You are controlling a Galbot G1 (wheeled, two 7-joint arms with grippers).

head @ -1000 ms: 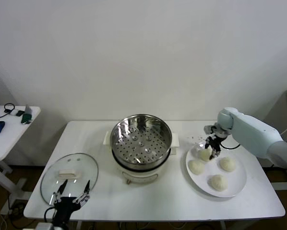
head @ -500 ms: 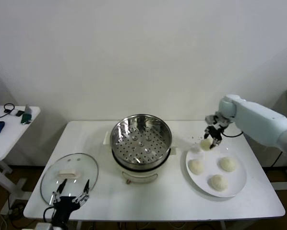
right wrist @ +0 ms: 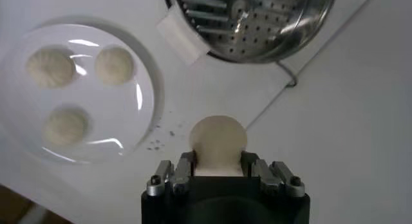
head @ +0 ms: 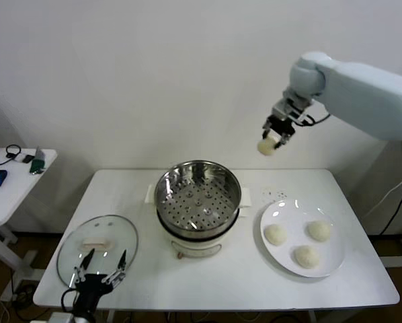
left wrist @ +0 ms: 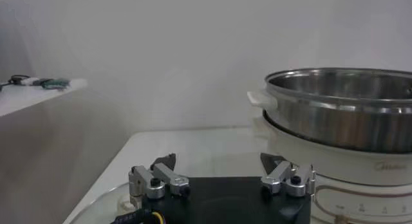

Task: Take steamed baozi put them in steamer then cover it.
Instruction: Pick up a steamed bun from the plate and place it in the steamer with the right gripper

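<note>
My right gripper hangs high above the table, to the right of the steamer, shut on one cream-white steamed baozi. In the right wrist view that baozi fills the gap between the fingers of the gripper, with the steamer's perforated tray far below. Three more baozi lie on the white plate. The glass cover lies flat at the front left. My left gripper rests open at the cover's near edge, holding nothing.
A small white side table with a mouse and cables stands to the left of the main table. The steamer's steel wall rises off to the right of the left gripper. Bare tabletop lies in front of the steamer and plate.
My right gripper closed on a baozi on the plate, then lifted it up and leftward, high over the table. The left arm has not moved.
</note>
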